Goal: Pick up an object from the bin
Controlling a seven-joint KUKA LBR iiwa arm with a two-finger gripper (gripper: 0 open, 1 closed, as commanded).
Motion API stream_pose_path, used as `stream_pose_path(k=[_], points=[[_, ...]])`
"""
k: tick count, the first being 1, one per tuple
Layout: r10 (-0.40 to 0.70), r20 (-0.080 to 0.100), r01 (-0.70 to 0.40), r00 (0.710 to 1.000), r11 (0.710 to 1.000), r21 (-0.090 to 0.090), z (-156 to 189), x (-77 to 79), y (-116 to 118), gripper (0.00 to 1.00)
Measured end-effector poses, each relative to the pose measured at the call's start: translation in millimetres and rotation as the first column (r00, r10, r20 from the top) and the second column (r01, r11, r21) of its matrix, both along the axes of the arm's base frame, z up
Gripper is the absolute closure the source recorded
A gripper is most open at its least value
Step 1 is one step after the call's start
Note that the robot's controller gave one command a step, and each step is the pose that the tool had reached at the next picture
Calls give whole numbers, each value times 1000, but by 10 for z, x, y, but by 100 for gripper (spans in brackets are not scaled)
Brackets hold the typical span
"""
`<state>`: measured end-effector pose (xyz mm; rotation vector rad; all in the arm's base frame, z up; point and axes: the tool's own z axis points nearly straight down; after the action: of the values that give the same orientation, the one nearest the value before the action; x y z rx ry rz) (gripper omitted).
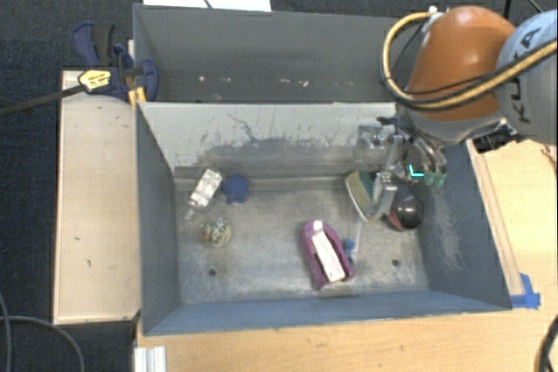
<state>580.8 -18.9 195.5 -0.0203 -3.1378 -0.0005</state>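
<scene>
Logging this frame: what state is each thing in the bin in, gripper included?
Gripper: low in the bin's right part.
Pale curved piece: on the floor, beside the gripper.
Dark round thing: on the floor, by the right wall.
Purple-and-white packet: lying flat, apart from the gripper.
Blue lump: on the floor, left part.
White crumpled piece: beside blue lump.

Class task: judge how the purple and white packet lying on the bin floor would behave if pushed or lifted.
The purple and white packet lies flat on the bin floor, so it would probably slide rather than roll. It looks oblong and boxy, so it is likely fairly stiff. Its small bulk suggests it is light.
</scene>
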Motion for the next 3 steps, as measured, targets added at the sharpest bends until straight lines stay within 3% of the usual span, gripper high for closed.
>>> stream_pose_path(k=[1, 2, 3], points=[[-228, 5, 228, 974, 974, -1, -1146, 71, -535, 0], [238, 13, -238, 971, 971, -3, -1230, -232, -668, 0], [237, 15, -237, 971, 971, -5, -1220, -224, -674, 100]])
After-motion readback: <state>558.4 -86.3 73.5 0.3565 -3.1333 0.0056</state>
